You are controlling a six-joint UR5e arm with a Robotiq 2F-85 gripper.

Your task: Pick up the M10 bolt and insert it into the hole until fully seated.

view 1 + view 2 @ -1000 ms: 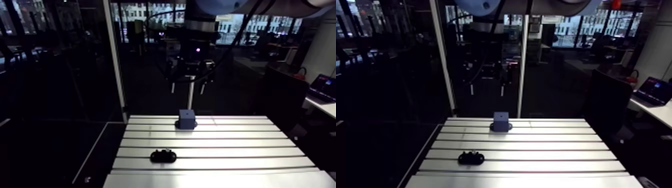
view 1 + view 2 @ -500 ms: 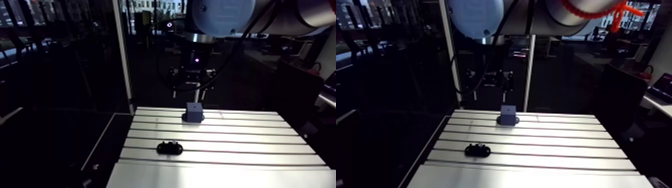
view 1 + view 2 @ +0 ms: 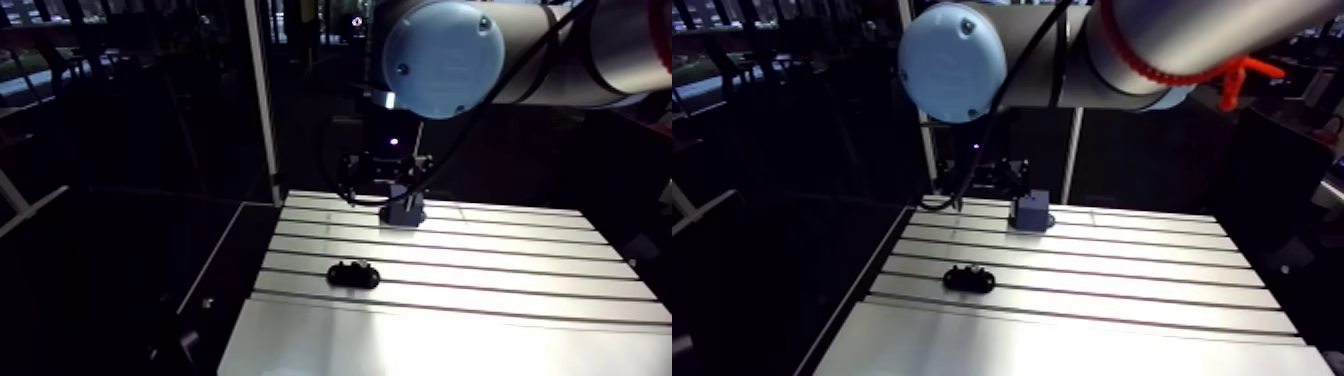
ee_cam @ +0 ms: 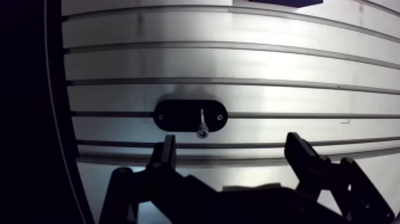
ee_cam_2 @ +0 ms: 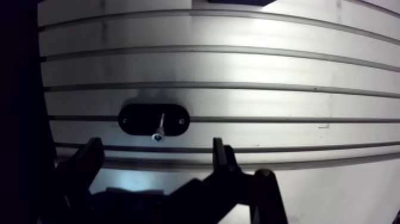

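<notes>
The gripper (image 4: 232,143) hangs over the slotted table (image 4: 268,71), its jaws spread wide with nothing between them. Just ahead of them, nearer one finger, the bolt (image 4: 202,123) stands in a black oval holder (image 4: 172,115). The blue block (image 3: 402,208) sits well beyond.

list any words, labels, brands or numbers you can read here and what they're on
None can be read in any view.
Bolt: no marking legible; too small to tell.
Holder: plain black, no label.
Block: plain blue, no lettering shows.
Cap: plain light blue, no lettering shows.
Table: bare slotted metal, no signs.
</notes>
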